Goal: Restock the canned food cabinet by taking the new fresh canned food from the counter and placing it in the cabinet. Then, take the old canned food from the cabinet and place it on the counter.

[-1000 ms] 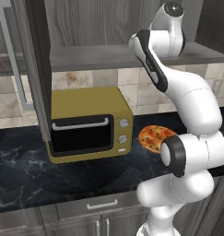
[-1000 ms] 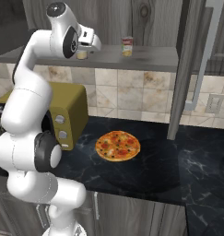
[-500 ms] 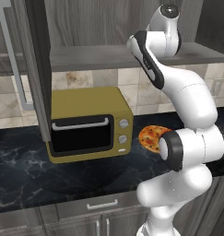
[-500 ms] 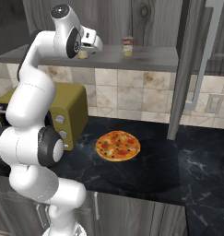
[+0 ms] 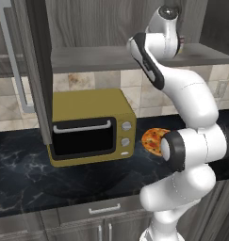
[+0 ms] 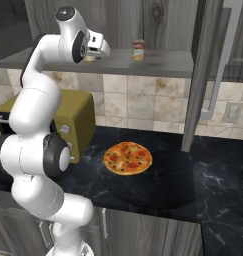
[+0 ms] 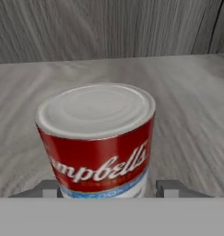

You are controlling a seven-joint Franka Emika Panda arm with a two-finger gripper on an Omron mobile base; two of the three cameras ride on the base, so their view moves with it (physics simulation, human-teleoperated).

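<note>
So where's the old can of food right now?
The old canned food stands upright on the cabinet shelf in the right base view, right of the gripper, above the pizza.

A kitchen: a yellow microwave (image 5: 90,126) and a pizza (image 6: 127,158) sit on a black marble worktop (image 6: 168,186), tiled wall behind, grey wall cabinet (image 5: 111,57) above, drawers below.

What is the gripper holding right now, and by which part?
Cannot tell for sure. The fingers flank the lower sides of the can, standing on the cabinet shelf, but whether they press it is hidden.
</note>
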